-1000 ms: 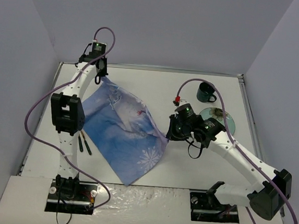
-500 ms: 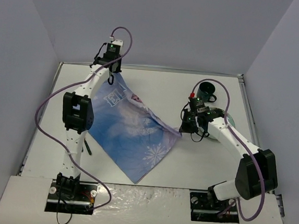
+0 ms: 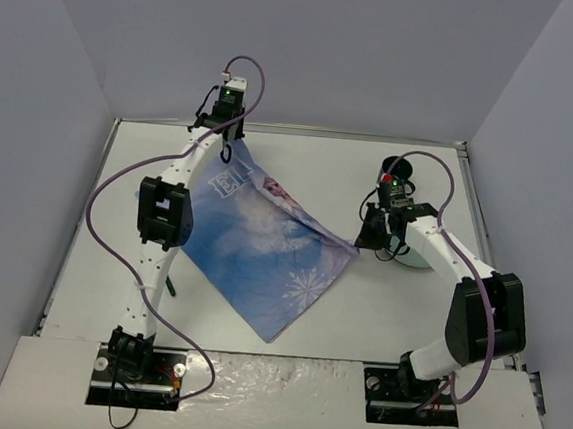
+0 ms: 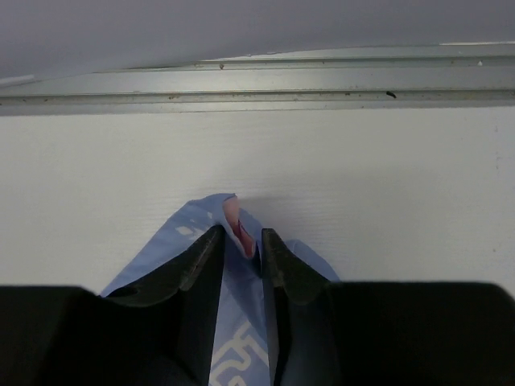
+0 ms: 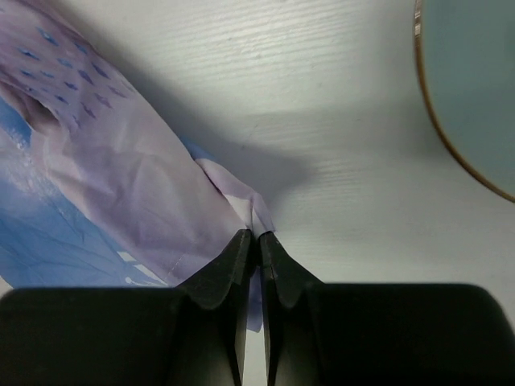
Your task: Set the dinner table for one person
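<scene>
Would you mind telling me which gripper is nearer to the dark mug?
The right. The right gripper pinches the cloth corner just in front of the mug, beside the plate; the left gripper is across the table, at the cloth's far corner.

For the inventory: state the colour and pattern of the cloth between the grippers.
The cloth is blue with white snowflakes and lettering; clearest in the top external view.

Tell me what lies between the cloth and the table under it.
Two dark utensils lie on the table beside the cloth's near left edge, partly hidden by the left arm. Nothing visible sits between the cloth and the table, though the cloth hides most of that area.
</scene>
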You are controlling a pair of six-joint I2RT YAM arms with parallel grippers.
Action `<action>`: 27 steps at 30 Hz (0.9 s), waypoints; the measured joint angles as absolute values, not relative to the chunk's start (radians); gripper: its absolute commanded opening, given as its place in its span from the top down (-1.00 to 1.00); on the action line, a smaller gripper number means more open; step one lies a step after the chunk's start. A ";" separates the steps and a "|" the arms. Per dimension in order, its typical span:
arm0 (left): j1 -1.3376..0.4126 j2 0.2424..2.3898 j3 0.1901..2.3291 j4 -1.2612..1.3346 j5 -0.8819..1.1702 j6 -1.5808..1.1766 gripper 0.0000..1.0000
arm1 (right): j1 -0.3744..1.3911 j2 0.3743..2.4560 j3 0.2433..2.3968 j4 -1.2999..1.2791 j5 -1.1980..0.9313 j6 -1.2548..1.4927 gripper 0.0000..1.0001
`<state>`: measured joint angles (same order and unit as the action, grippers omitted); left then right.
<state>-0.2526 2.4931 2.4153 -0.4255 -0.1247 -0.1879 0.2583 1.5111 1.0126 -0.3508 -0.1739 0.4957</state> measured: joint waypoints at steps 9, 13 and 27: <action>-0.192 2.493 2.439 -0.499 -0.084 -0.291 -0.29 | 0.190 1.541 1.000 -0.339 -0.190 0.536 -0.15; -0.165 2.477 2.420 -0.584 -0.050 -0.330 -0.41 | 0.190 1.534 1.002 -0.337 -0.186 0.509 -0.34; -0.234 1.732 1.530 -0.603 -0.057 -0.507 -0.46 | 0.420 1.590 1.372 -0.306 -0.107 0.126 -0.74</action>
<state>-0.2341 1.7315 1.5296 -0.6032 -0.0574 -0.5073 0.4196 1.5904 1.3718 -0.3057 -0.1071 0.1257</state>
